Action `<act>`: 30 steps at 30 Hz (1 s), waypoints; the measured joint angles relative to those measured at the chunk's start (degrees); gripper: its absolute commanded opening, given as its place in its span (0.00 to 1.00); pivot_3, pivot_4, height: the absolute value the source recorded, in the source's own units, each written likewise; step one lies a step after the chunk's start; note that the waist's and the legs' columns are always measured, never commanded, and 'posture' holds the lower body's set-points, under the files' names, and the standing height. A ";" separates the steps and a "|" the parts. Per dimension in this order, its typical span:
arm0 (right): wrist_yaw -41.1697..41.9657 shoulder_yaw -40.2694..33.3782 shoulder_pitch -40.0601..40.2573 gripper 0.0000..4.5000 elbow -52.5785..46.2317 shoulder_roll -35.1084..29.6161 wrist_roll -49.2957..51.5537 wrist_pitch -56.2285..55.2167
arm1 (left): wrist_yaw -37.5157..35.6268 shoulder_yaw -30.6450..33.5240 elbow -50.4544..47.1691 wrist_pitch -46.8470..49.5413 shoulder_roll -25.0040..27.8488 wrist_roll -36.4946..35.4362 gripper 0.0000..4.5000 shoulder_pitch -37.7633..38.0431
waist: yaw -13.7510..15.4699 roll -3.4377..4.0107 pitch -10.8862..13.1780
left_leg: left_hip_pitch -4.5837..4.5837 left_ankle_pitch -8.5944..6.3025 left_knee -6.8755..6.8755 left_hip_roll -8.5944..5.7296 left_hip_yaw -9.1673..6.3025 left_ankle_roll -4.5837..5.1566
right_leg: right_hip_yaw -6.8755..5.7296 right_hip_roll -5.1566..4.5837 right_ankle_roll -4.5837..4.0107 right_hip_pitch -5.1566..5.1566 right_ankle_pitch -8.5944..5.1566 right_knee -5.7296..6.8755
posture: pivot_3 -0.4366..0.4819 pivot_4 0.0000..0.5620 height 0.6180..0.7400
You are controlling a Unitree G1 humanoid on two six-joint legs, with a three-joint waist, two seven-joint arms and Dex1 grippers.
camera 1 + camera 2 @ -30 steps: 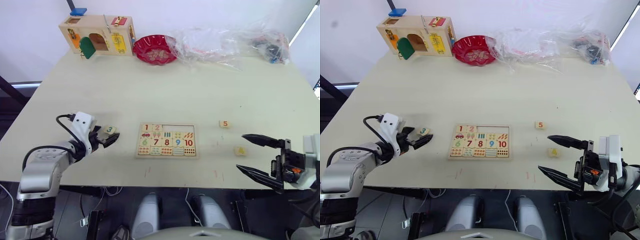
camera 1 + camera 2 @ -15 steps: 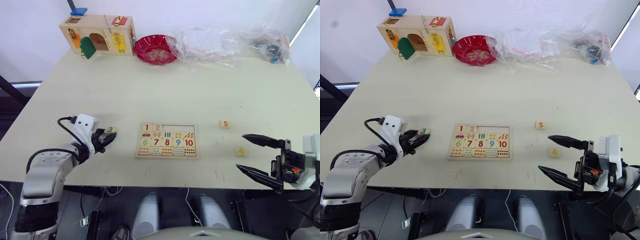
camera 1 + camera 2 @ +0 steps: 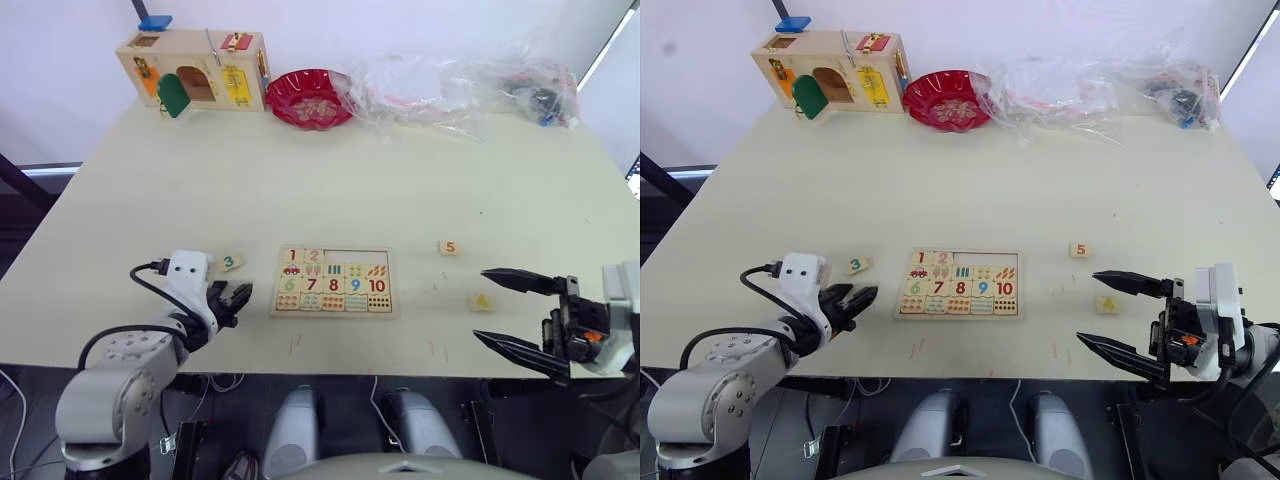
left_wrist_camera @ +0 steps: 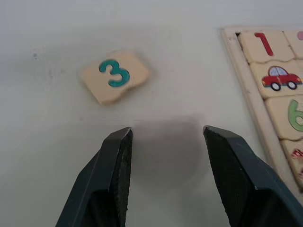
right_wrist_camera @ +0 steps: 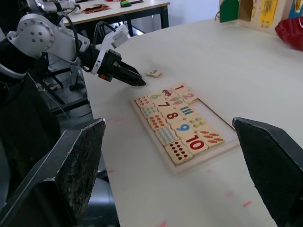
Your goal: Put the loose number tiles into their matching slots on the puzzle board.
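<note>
Our left gripper (image 4: 163, 165) hovers, fingers released, just short of tile 3 (image 4: 114, 75) (loose on the table (image 3: 400, 180)); right gripper (image 3: 515, 312) waits, fingers spread.

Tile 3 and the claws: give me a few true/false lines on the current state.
1. Tile 3 lies flat on the table, gripped by nothing. True.
2. The left claw is shut. False: it is open, with bare table between its fingers and tile 3 just beyond the tips.
3. The puzzle board already holds tiles 1 and 2 in its top row. True.
4. Tile 5 sits in its slot on the board. False: it lies loose on the table to the board's right, as does tile 4.
5. The right claw holds tile 4. False: it is open and empty, close beside that tile.
</note>
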 measured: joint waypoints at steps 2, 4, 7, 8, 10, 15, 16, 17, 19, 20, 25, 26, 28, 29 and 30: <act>0.24 0.00 -0.48 1.00 0.24 -0.64 0.55 0.33 | 1.10 0.84 -0.40 0.48 -1.21 0.01 0.68 0.04 | -0.01 -0.01 0.00 | 0.01 0.00 0.01 0.01 0.00 0.00 | -0.01 0.02 0.01 0.01 -0.01 0.00 | 0.48 0.27 1.00; 0.82 -0.02 -1.01 1.00 0.71 -1.35 0.63 0.89 | 2.85 2.33 -0.90 0.65 -3.67 0.11 0.82 -0.57 | 0.00 -0.01 0.00 | -0.02 0.00 0.03 0.00 0.00 0.00 | -0.02 0.02 0.01 0.02 -0.01 -0.01 | 0.48 0.27 1.00; 1.08 -0.07 -2.08 1.00 1.09 -1.84 0.74 1.36 | 6.04 3.61 -1.99 1.70 -7.88 0.27 0.99 -3.26 | 0.16 -0.05 -0.01 | -0.03 0.00 0.05 -0.05 -0.04 0.00 | -0.04 0.02 0.00 0.06 0.00 -0.02 | 0.48 0.27 1.00; 1.11 -0.12 -2.21 1.00 1.08 -1.96 0.89 1.40 | 6.69 3.59 -2.18 1.92 -8.25 0.33 0.99 -3.79 | 0.14 -0.07 -0.01 | -0.03 0.00 0.05 -0.05 -0.05 0.00 | -0.04 0.02 0.00 0.07 0.00 -0.02 | 0.48 0.27 1.00; 1.21 -0.59 -2.27 1.00 1.09 -2.23 1.27 1.86 | 8.54 3.58 -2.25 2.79 -9.68 1.07 0.99 -5.55 | 0.14 -0.07 -0.01 | -0.03 0.00 0.05 -0.07 -0.06 0.00 | -0.04 0.02 0.00 0.08 0.00 -0.02 | 0.48 0.27 1.00; 2.26 -1.62 -3.54 1.00 1.85 -3.42 1.99 3.12 | 16.06 0.65 -2.21 5.73 -14.30 5.52 0.99 -9.50 | 0.02 -0.12 -0.02 | -0.02 0.00 0.06 -0.08 -0.07 0.00 | -0.03 0.04 0.02 0.10 0.00 -0.02 | 0.48 0.27 1.00; 2.26 -1.62 -3.75 1.00 1.91 -3.51 2.08 3.29 | 16.66 0.10 -2.23 5.92 -14.62 5.80 0.99 -9.88 | 0.03 -0.17 -0.02 | -0.03 0.00 0.06 -0.08 -0.08 0.00 | -0.03 0.04 0.02 0.10 0.01 -0.02 | 0.48 0.27 1.00; 2.30 -1.62 -3.90 1.00 1.92 -3.69 2.27 3.57 | 17.54 -0.64 -2.23 6.43 -14.90 6.37 0.99 -10.38 | 0.03 -0.19 -0.03 | -0.03 0.00 0.05 -0.08 -0.10 0.00 | -0.04 0.05 0.01 0.10 0.01 -0.02 | 0.48 0.27 1.00; 2.40 -1.62 -4.34 1.00 2.04 -4.06 2.47 3.99 | 20.48 -1.68 -2.13 7.71 -16.33 8.79 0.99 -12.69 | 0.06 -0.22 -0.03 | -0.04 0.00 0.05 -0.09 -0.11 0.00 | -0.04 0.05 0.01 0.10 0.01 -0.03 | 0.48 0.27 1.00; 2.43 -1.62 -4.38 1.00 2.05 -4.10 2.49 4.10 | 20.92 -1.92 -2.14 7.87 -16.48 9.29 0.99 -13.17 | 0.06 -0.22 -0.03 | -0.04 0.00 0.05 -0.09 -0.11 0.00 | -0.04 0.05 0.01 0.11 0.01 -0.03 | 0.48 0.27 1.00; 3.24 -1.63 -5.26 1.00 2.63 -4.40 2.69 4.99 | 23.45 -3.25 -0.94 8.26 -19.94 12.44 0.99 -15.00 | 0.04 -0.22 -0.03 | -0.04 0.00 0.05 -0.09 -0.11 0.00 | -0.04 0.06 0.01 0.11 0.02 -0.03 | 0.48 0.27 1.00; 3.38 -1.63 -5.35 1.00 2.63 -4.48 2.71 5.02 | 23.61 -3.52 -0.81 8.25 -20.15 12.79 0.99 -15.09 | 0.02 -0.22 -0.03 | -0.04 0.00 0.05 -0.09 -0.11 0.00 | -0.04 0.06 0.01 0.10 0.02 -0.03 | 0.48 0.27 1.00; 3.45 -1.62 -5.47 1.00 2.66 -4.56 2.72 5.21 | 24.12 -3.75 -0.34 8.10 -20.66 13.75 0.99 -15.53 | 0.03 -0.22 -0.03 | -0.04 0.00 0.05 -0.09 -0.11 0.00 | -0.04 0.06 0.01 0.10 0.02 -0.03 | 0.48 0.27 1.00; 3.53 -1.63 -5.76 1.00 2.69 -4.60 2.72 5.34 | 24.60 -3.76 0.81 7.64 -21.31 14.79 0.99 -16.26 | 0.04 -0.23 -0.02 | -0.04 0.00 0.05 -0.09 -0.12 0.00 | -0.04 0.06 0.01 0.10 0.01 -0.03 | 0.48 0.27 1.00; 3.56 -1.63 -5.78 1.00 2.70 -4.63 2.72 5.36 | 24.68 -3.76 1.13 7.43 -21.34 15.03 0.99 -16.34 | 0.04 -0.23 -0.02 | -0.04 0.00 0.05 -0.09 -0.11 0.00 | -0.04 0.06 0.01 0.10 0.01 -0.03 | 0.48 0.27 1.00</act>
